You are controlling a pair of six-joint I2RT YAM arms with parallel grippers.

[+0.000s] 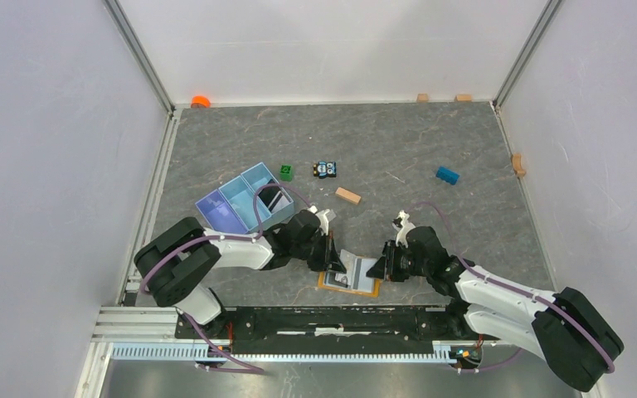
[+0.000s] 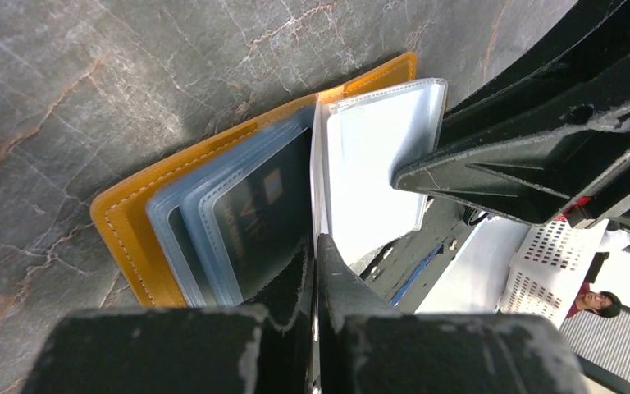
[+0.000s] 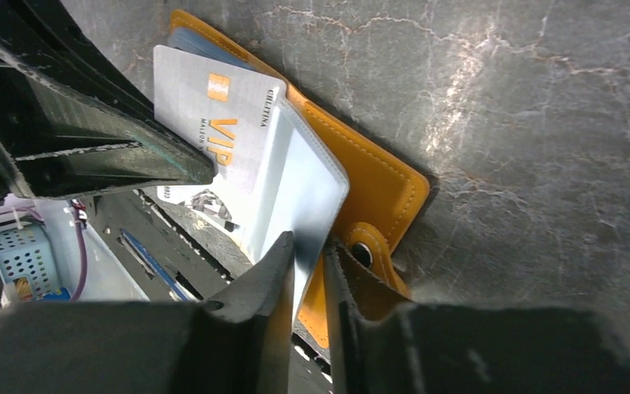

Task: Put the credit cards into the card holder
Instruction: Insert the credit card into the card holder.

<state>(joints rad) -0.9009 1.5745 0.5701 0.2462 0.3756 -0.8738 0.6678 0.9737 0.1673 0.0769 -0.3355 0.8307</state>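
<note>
Currently your right gripper nips a clear leaf of the card holder, which lies open at the 6 o'clock edge of the table, with the pale card in that leaf. Your left gripper is pinched shut at the spine, the dark card sleeved at its 10 o'clock. The dark one looks seated; whether the pale one is fully home, or the left holds a leaf, is hidden from you.

A grey, marble-veined table lay under even light. Plain white walls closed its left, far and right edges, with metal posts at its far corners.
</note>
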